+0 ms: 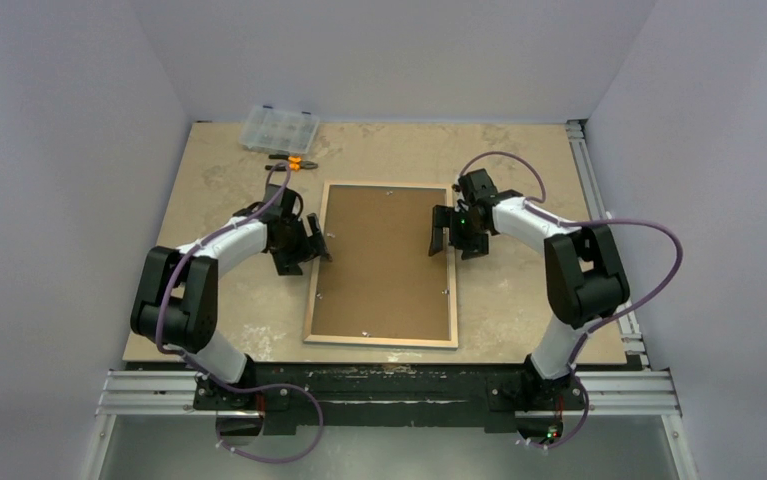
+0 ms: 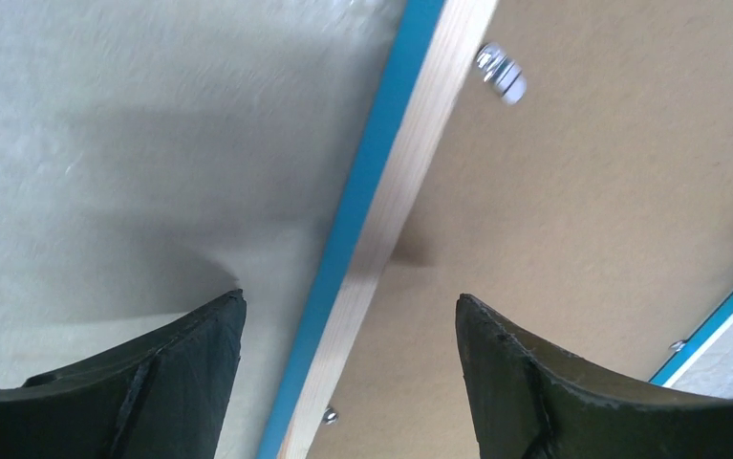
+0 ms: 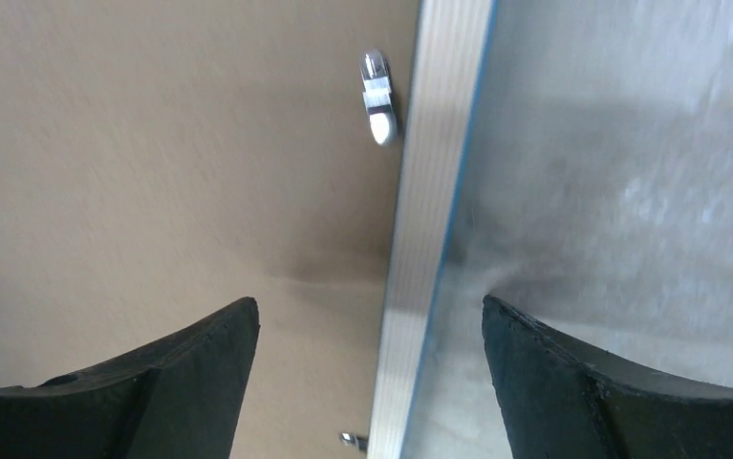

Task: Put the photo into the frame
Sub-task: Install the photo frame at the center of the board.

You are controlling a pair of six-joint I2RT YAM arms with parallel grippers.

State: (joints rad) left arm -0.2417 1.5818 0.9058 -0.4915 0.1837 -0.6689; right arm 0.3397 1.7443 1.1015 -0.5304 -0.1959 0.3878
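Note:
The frame [image 1: 381, 342] lies face down in the middle of the table, its light wood back up. The brown backing board [image 1: 384, 260] fills it, held by small metal tabs. The photo is hidden. My left gripper [image 1: 304, 255] is open, its fingers either side of the frame's left rail [image 2: 410, 163], whose blue side edge shows. My left gripper [image 2: 348, 306] holds nothing. My right gripper [image 1: 454, 242] is open over the frame's right rail [image 3: 429, 191], one finger above the board [image 3: 171, 143], the other above the table. My right gripper [image 3: 370, 311] holds nothing.
A clear plastic compartment box [image 1: 279, 128] and an orange-handled tool [image 1: 294, 162] lie at the back left. An aluminium rail [image 1: 599, 200] runs along the table's right edge. Metal tabs show on the board next to each rail [image 2: 501, 74] [image 3: 378, 96].

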